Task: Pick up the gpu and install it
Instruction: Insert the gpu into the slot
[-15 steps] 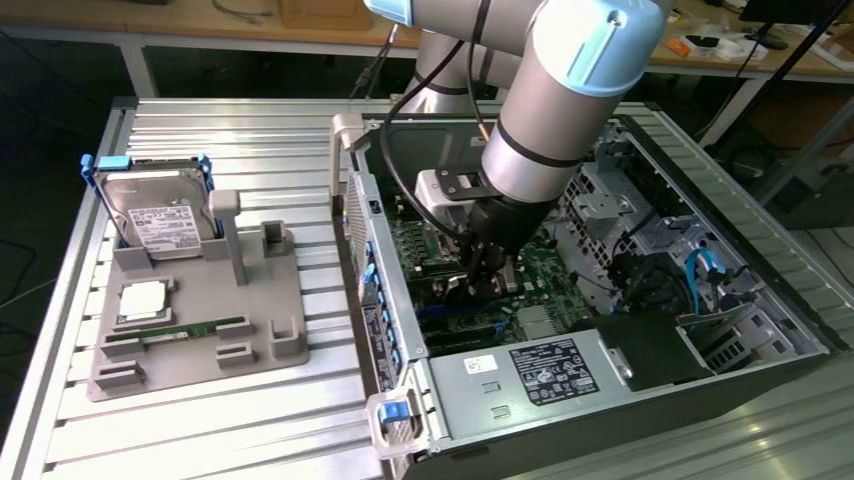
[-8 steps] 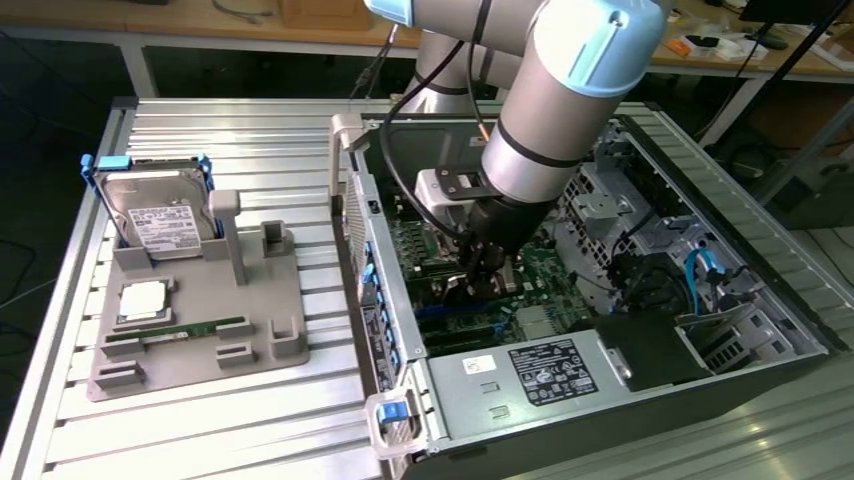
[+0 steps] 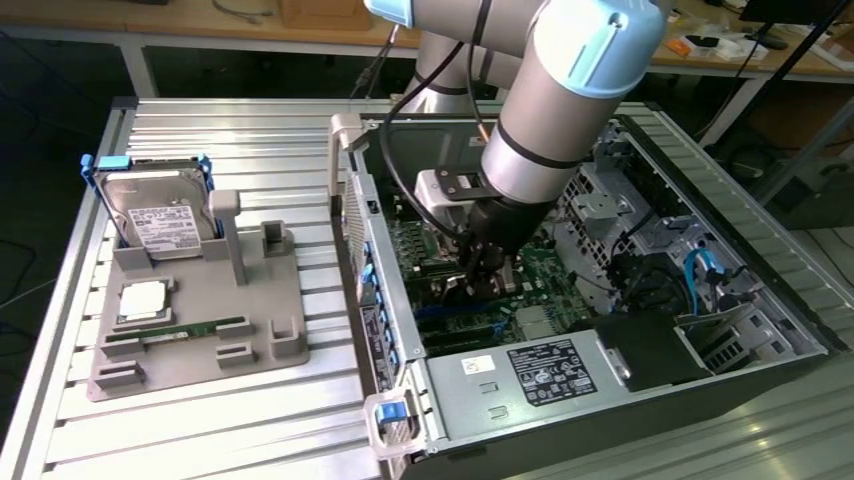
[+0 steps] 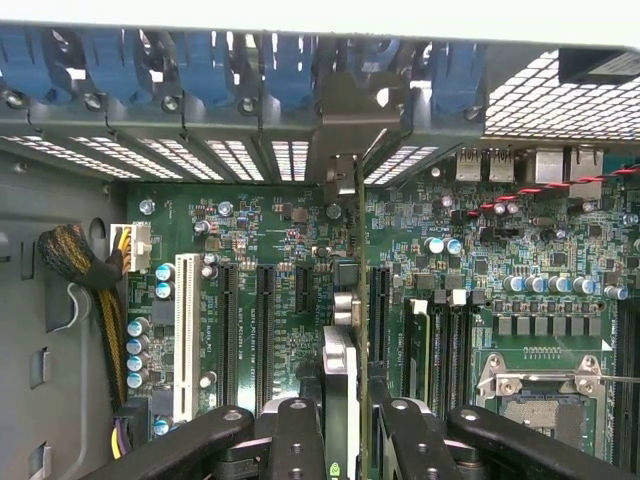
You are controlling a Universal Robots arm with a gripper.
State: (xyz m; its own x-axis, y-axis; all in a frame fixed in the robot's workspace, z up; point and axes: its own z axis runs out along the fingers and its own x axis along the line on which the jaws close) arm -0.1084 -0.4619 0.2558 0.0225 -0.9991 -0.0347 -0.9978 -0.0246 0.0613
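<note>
**Open tower under assembly, exterior and wrist views.** A slatted aluminium table (image 3: pixel 214 420) carries a dark metal computer case (image 3: pixel 781 310) lying on its side with the panel off. A grey-and-pale-blue robot arm (image 3: pixel 561 110) reaches down into the case.

At the case's near end sits a silver box-shaped power supply (image 3: pixel 534 375). Its white and black labels are printed too small to read. On the exterior view's left, well apart from the case, stands a grey moulded plastic tray (image 3: pixel 200 370). It holds an upright silver hard drive in a blue frame (image 3: pixel 160 220), white label illegible, and a slim green memory stick (image 3: pixel 180 330) lying flat.

In the wrist view, the green motherboard (image 4: pixel 300 250) shows one long white slot (image 4: pixel 185 330) beside several black ones. Its white lettering is unreadable.

The black gripper (image 4: pixel 345 425) is closed narrowly on the gpu (image 4: pixel 340 375), a thin dark card with a silvery metal edge. The card is seen edge-on above the motherboard, between black slots. Its far end points at the case wall with blue plastic latches (image 4: pixel 205 60). Whether it is seated cannot be told.
</note>
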